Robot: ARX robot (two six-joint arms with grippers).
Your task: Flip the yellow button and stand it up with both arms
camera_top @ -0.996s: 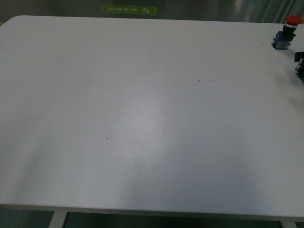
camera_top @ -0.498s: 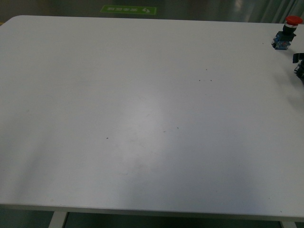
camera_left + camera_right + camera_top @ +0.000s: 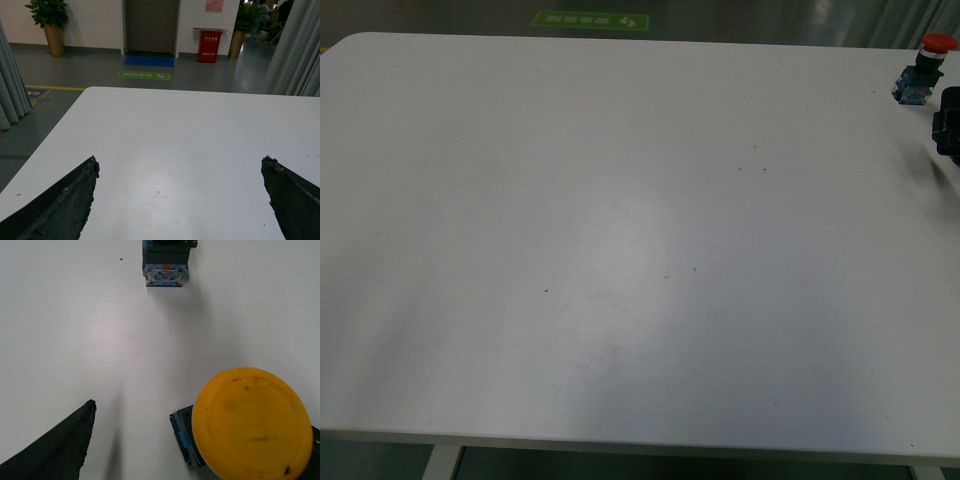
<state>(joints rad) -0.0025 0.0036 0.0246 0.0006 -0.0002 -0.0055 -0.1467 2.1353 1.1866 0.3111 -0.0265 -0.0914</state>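
Observation:
The yellow button (image 3: 252, 422) fills the near part of the right wrist view. Its round yellow cap faces the camera, and its blue-and-clear block (image 3: 181, 437) shows beside the cap on the white table (image 3: 75, 330). My right gripper (image 3: 180, 407) is open around it. One dark finger (image 3: 55, 450) stands well apart from the button, and the cap hides the other. In the front view only a black part of the right gripper (image 3: 948, 130) shows at the right edge, and the yellow button is hidden. My left gripper (image 3: 180, 160) is open and empty over bare table.
A like switch with a red cap (image 3: 925, 65) stands at the table's far right corner. Its block (image 3: 166, 262) shows beyond the yellow button in the right wrist view. The table's far edge (image 3: 200, 91) meets a floor with curtains and plants.
At the right edge of the front view, the black part of my right gripper has moved up and shows larger. The red-capped switch has not moved.

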